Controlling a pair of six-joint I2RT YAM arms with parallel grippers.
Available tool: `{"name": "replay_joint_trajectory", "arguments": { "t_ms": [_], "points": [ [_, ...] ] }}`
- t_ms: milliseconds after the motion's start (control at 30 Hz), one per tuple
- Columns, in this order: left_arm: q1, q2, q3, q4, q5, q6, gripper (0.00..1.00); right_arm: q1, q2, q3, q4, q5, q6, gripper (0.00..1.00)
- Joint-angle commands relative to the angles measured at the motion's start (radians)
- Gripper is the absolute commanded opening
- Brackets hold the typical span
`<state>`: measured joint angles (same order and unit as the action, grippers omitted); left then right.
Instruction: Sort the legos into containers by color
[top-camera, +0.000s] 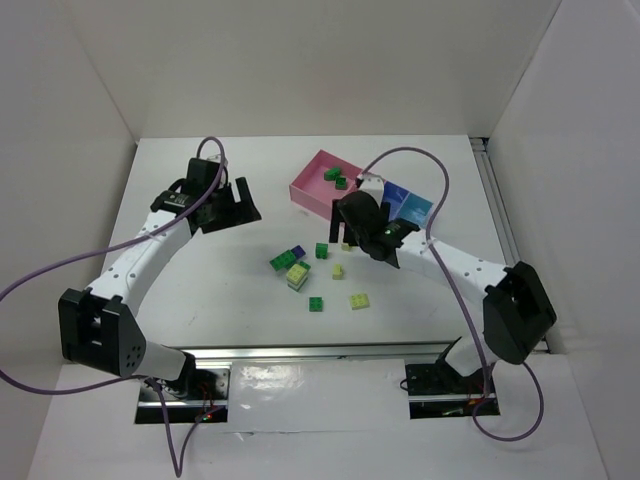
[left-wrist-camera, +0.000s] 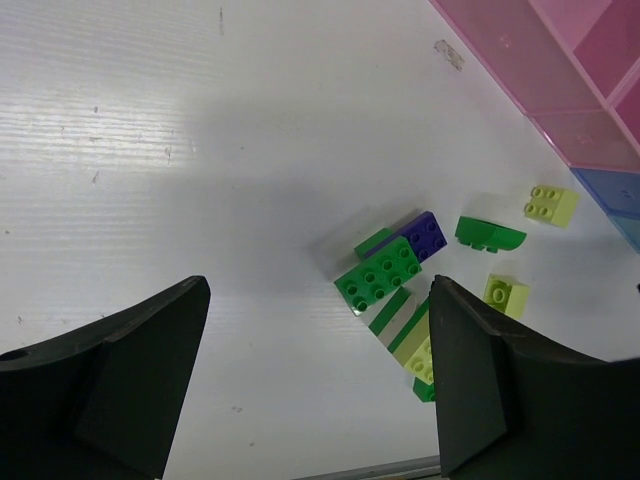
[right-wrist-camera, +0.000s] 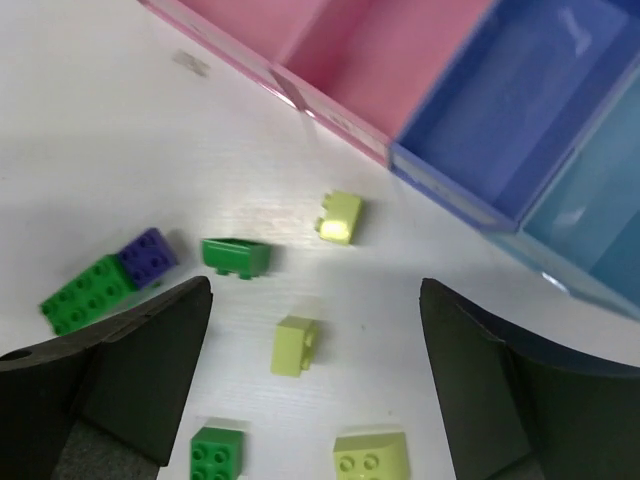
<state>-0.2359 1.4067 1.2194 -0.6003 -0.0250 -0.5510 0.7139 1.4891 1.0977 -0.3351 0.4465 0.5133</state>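
Observation:
Several legos lie loose mid-table: a green brick (top-camera: 281, 261) beside a purple one (top-camera: 298, 251), a yellow-green stack (top-camera: 298, 276), small green bricks (top-camera: 321, 250) (top-camera: 316, 304) and pale yellow ones (top-camera: 338, 271) (top-camera: 359, 300). Two green bricks (top-camera: 337, 179) lie in the large pink tray (top-camera: 312, 185). The blue tray (top-camera: 400, 194) and light blue tray (top-camera: 417, 210) stand beside it. My left gripper (top-camera: 232, 208) is open and empty, left of the pile (left-wrist-camera: 380, 275). My right gripper (top-camera: 352, 228) is open and empty, above a pale yellow brick (right-wrist-camera: 296, 345).
White walls enclose the table on three sides. A metal rail (top-camera: 330, 352) runs along the near edge between the arm bases. Purple cables loop from both arms. In the right wrist view the pink tray (right-wrist-camera: 380, 50), blue tray (right-wrist-camera: 510, 100) and light blue tray (right-wrist-camera: 600, 220) sit just beyond the fingers.

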Motion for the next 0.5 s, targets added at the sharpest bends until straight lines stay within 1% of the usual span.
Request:
{"name": "replay_joint_trajectory", "arguments": {
  "t_ms": [0, 67, 167, 300, 333, 367, 467],
  "points": [
    [0.006, -0.003, 0.002, 0.022, -0.027, 0.014, 0.92, -0.018, 0.034, -0.076, -0.001, -0.028, 0.139, 0.92],
    [0.006, 0.008, 0.002, 0.022, -0.018, 0.023, 0.92, -0.028, 0.075, -0.065, 0.017, -0.066, 0.149, 0.92],
    [0.006, 0.017, 0.011, 0.022, -0.018, 0.023, 0.92, -0.028, 0.157, -0.03, 0.018, -0.086, 0.16, 0.87],
    [0.006, 0.017, 0.011, 0.022, -0.027, 0.023, 0.91, -0.039, 0.235, -0.01, 0.062, -0.091, 0.175, 0.75],
    [0.006, 0.027, 0.011, 0.022, -0.027, 0.023, 0.91, -0.048, 0.25, -0.01, 0.073, -0.08, 0.185, 0.68],
    [0.006, 0.028, 0.011, 0.022, -0.027, 0.023, 0.91, -0.048, 0.282, -0.001, 0.073, -0.08, 0.185, 0.65],
    [0.006, 0.028, 0.011, 0.022, -0.016, 0.033, 0.91, -0.059, 0.335, 0.011, 0.093, -0.068, 0.185, 0.64]
  ]
}}
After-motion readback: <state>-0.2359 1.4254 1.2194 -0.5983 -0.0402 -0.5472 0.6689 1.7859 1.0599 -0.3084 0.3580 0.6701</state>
